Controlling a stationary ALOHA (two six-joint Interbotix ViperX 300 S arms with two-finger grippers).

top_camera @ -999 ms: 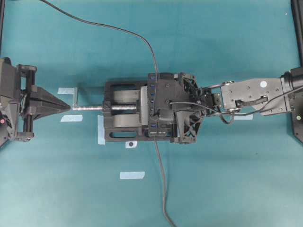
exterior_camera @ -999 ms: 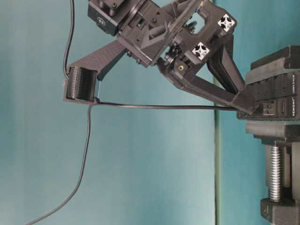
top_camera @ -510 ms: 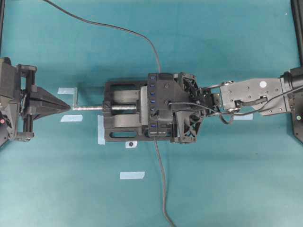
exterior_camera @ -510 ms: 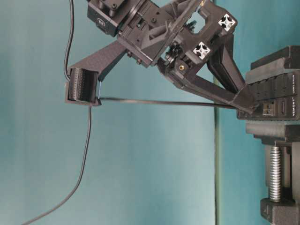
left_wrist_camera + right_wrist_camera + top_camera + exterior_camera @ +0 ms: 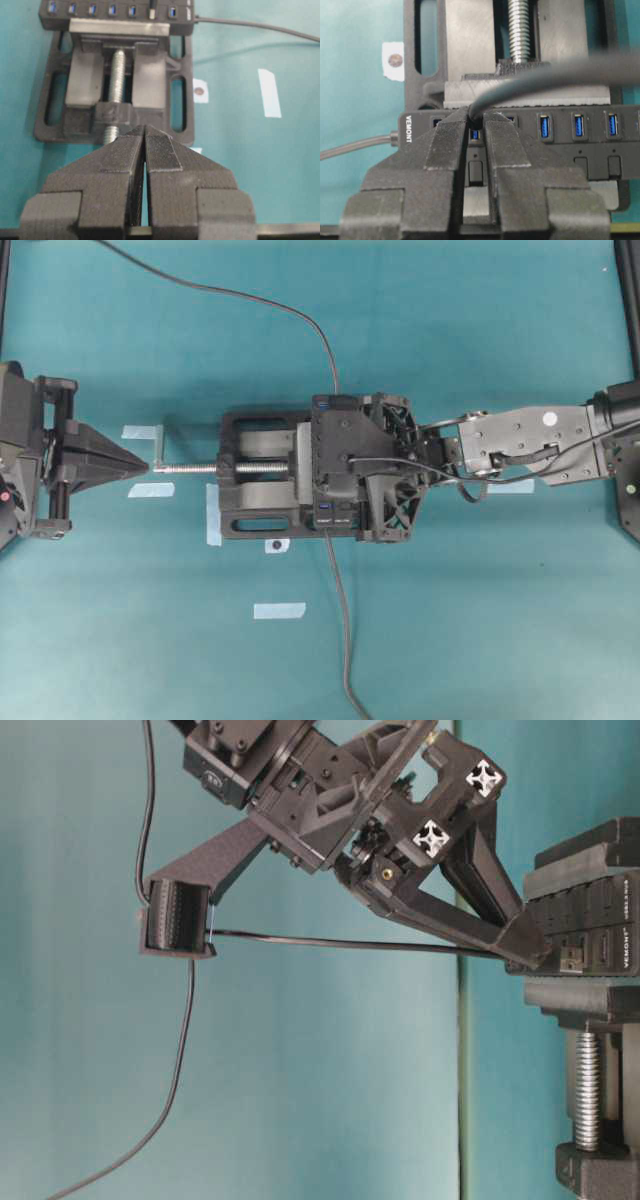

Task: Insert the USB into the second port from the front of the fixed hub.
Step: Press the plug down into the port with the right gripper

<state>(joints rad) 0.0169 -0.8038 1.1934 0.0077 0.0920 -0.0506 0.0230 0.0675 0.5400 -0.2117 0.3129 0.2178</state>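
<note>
USB [image 5: 476,114]: upright, tip down into fixed hub [image 5: 580,145] | right end effector [image 5: 476,131]: pinching USB

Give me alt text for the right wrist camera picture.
The right gripper is shut on the USB, pressing it down at a blue port near the VEMONT end of the fixed hub. Its grey cable arcs right across the vise clamping the hub.

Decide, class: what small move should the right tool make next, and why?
Probably keep pressing the USB straight down. The right tool is shut on it, right at a blue slot near the fixed hub's cabled end, and the plug appears not fully seated.
</note>
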